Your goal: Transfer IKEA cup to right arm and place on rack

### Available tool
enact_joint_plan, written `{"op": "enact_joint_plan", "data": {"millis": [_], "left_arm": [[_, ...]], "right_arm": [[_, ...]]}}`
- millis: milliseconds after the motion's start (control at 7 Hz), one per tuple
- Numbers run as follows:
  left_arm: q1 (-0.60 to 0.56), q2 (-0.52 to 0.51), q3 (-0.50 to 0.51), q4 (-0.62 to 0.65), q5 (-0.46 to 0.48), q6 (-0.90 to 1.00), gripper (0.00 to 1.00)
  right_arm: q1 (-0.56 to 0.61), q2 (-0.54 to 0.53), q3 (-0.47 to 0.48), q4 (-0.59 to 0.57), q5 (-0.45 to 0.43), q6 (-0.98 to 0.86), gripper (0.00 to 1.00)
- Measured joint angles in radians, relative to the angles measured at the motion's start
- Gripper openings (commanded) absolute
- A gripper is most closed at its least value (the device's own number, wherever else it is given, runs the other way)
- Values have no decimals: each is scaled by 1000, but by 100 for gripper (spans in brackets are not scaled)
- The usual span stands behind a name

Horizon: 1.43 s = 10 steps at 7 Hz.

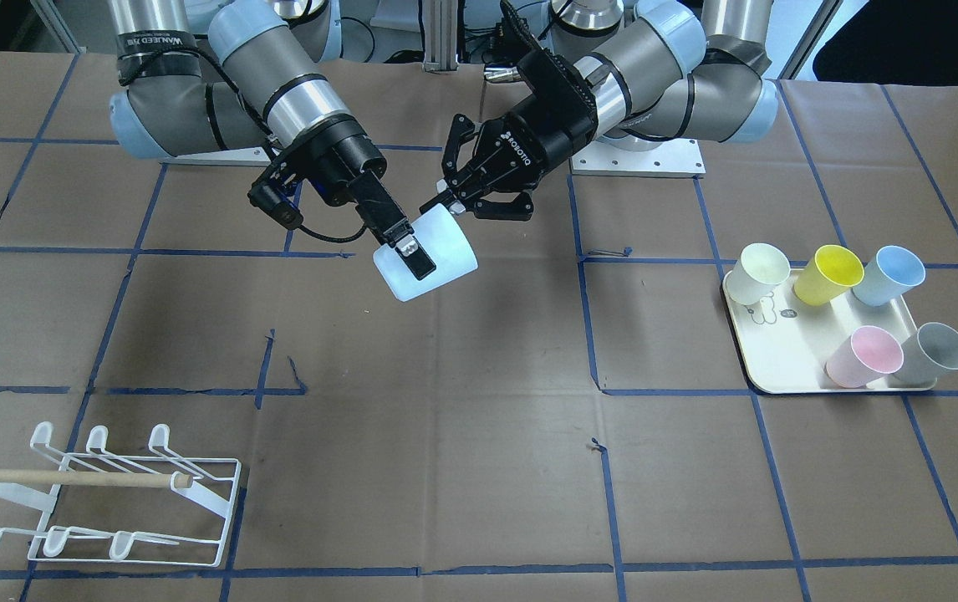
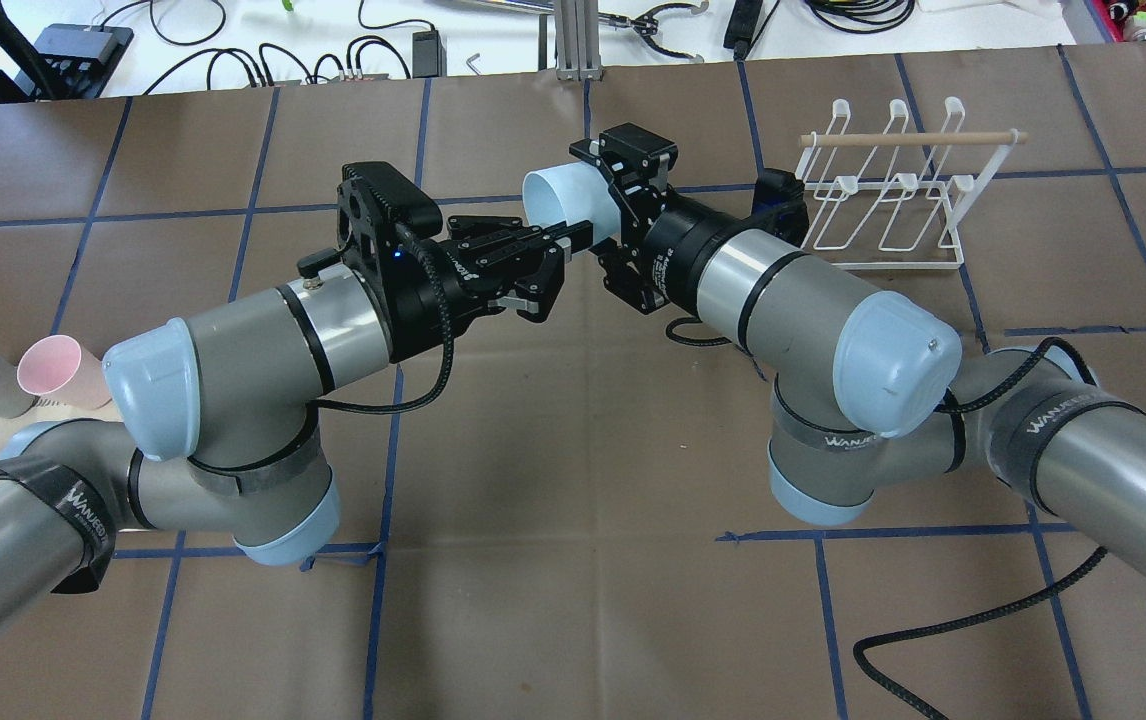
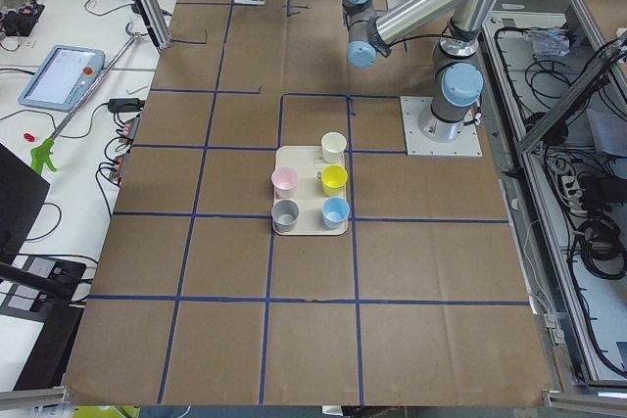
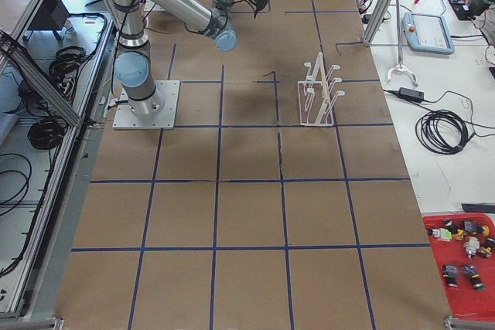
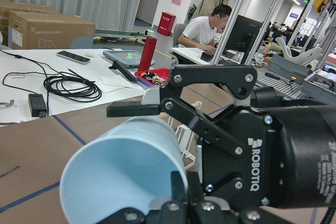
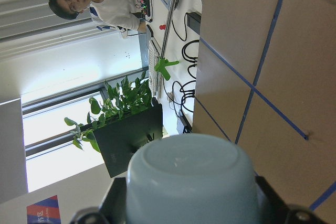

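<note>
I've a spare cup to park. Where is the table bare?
Bare: the wide middle of the table between rack and tray, on the operators' side. Crowded: the tray, holding five cups, and nearer the robot, where left gripper and right gripper meet at the pale blue cup in the air.

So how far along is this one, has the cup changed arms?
Done: the cup is up in the air over the table. In hand: the handover; the right pincer is closing across the cup's body, while the left pincer grips its rim. Left: the left pincer backing off, then the carry to the rack, whose prongs are all bare.
</note>
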Motion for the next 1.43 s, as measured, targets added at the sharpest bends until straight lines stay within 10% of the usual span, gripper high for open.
{"op": "enact_joint_plan", "data": {"millis": [429,714,1429], "left_arm": [[0,11,1,0,3,0,42],[0,12,4,0,6,0,93],[60,27,-20,-2,5,-1,99]], "right_arm": [[-1,0,-10,3,-1,-1,50],[-1,-1,-10,3,-4,-1,49],[-2,-1,-12,3,-12,0,38]]}}
